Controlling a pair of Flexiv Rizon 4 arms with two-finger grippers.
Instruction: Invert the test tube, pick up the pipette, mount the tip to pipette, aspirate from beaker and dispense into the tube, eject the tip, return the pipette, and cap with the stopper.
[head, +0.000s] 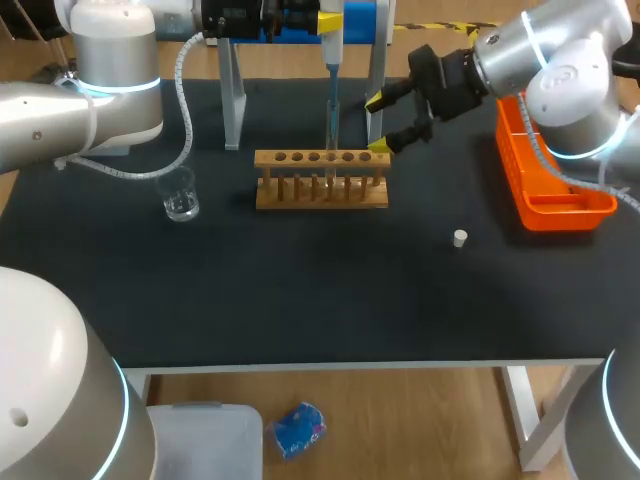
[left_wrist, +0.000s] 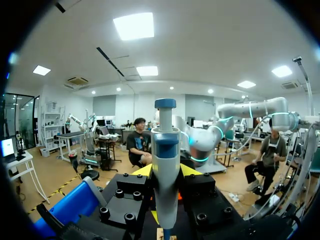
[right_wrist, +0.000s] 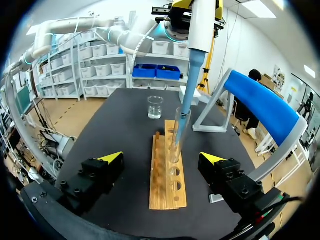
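One wooden test tube rack stands mid-table toward the black table's far edge, holding one clear glass test tube. The left gripper clamps one white-and-blue pipette, its tip inside the tube. The right gripper gapes wide, empty, at the rack's right end. One glass beaker sits left of the rack. One small white stopper lies nearer the right edge.

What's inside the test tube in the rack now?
The pipette tip reaches down into the test tube. Liquid cannot be made out; the rack covers the tube's lower part.
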